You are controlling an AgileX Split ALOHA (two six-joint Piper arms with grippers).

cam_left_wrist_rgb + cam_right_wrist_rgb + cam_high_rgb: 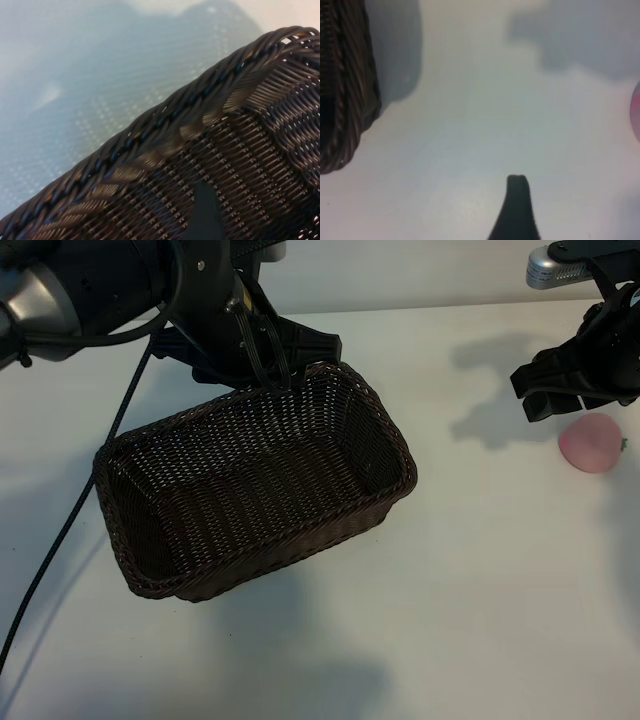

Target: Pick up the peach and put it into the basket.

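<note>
The dark brown woven basket stands left of the table's middle. My left gripper is at its far rim and is open. One dark finger hovers above the weave just inside the braided rim; the other finger is out of sight. The pale pink peach lies on the table at the far right, well apart from the basket. My right gripper hovers open just beside it on the basket's side, with nothing between its fingers. The right wrist view shows one finger, the peach and the basket.
The white table runs bare between the basket and the peach. A black cable trails from the left arm down across the table's left side.
</note>
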